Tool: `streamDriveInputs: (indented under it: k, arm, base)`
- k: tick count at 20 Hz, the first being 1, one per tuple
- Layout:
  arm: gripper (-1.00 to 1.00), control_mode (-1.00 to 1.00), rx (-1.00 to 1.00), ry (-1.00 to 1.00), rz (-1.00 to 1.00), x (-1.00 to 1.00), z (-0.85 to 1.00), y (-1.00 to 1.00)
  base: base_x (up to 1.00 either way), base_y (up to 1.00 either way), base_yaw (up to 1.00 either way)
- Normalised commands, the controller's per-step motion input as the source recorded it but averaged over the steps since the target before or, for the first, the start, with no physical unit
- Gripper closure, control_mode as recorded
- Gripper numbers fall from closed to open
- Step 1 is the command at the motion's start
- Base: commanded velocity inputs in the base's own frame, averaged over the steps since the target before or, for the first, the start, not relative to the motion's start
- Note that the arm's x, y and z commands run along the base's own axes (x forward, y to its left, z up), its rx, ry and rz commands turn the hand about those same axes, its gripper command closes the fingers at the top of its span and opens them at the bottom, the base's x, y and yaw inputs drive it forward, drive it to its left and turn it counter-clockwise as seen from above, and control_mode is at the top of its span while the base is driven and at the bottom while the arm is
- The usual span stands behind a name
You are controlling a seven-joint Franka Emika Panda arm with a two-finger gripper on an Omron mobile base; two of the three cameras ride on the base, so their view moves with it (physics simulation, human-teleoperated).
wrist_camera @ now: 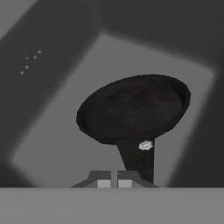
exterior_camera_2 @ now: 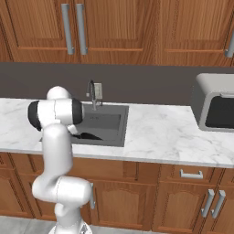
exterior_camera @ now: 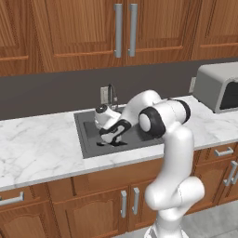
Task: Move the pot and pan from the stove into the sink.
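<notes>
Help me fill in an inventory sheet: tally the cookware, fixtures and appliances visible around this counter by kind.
Pan: 1, in the sink
Sink: 1
Faucet: 1
Countertop oven: 1
Wall outlets: 2
Total: 6

no readable text, no labels, no brands, no numbers

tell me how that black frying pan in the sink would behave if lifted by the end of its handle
The pan looks rigid, so it should not flex. Its wide round bowl sits far from the thin handle, so it would probably droop bowl-first or twist in a narrow pinch. Lying flat in the sink, it seems unlikely to roll.
</notes>
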Motion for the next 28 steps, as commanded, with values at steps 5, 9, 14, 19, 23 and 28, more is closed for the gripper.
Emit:
streamDriveInputs:
  k: [5,9,14,19,23,28]
  arm:
    - [1.0,-1.0,0.0,0.04,-0.13,0.52,-0.03,0.02]
    - [1.0,-1.0,0.0,0.02,-0.07,0.3,-0.01,0.0]
    - [1.0,-1.0,0.0,0.02,-0.04,0.04,0.05,0.03]
    - [1.0,-1.0,0.0,-0.09,-0.09,-0.32,0.54,0.16]
    - [-1.0,-1.0,0.0,-0.06,-0.08,-0.51,0.79,0.19]
    - [-1.0,-1.0,0.0,-0.07,-0.05,-0.79,0.73,0.03]
  base:
    - [0.0,0.0,0.0]
    - [0.0,0.0,0.0]
    - [0.0,0.0,0.0]
    - [0.0,0.0,0.0]
    - [0.0,0.0,0.0]
    - [0.0,0.0,0.0]
